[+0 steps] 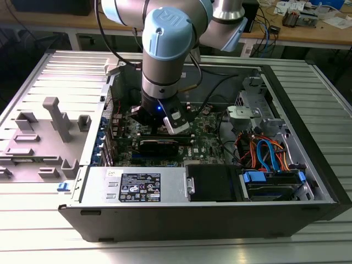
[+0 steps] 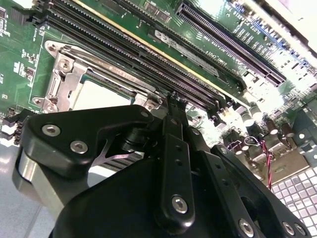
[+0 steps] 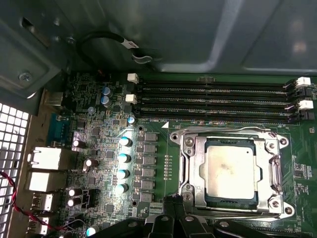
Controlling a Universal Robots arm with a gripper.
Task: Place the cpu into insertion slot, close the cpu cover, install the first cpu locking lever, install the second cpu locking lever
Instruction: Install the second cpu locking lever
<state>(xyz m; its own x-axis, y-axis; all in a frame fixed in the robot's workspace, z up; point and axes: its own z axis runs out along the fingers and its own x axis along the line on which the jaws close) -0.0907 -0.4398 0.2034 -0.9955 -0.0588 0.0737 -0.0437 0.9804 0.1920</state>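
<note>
An open black computer case [image 1: 231,212] lies on a ribbed metal worktop [image 1: 33,242], and the arm [image 1: 165,49] — grey tube with pale blue joint caps — reaches down into it over the green board [image 3: 99,148].

In the first wrist view the cpu [image 3: 231,168] is a flat square with a dull, faintly smudged silver-grey top, and it sits seated in the insertion slot [image 3: 190,171], whose bright metal rim carries screw heads at its corners. The cpu cover [image 3: 267,171], a thin shiny frame plate with a large square window, lies flat down around the chip. Beside the slot run long narrow black memory slots [image 3: 213,101] with white latches at their ends, and a row of small round pale-topped capacitors [image 3: 123,166].

The end effector [image 2: 174,106] is matte black — angular linkage plates with silver bolt heads. Its fingers [image 2: 174,148] are pressed together into one narrow blade with nothing between them. The tip hovers close over the slot's edge, just beside the cover frame; whether it touches the metal I cannot tell.
</note>
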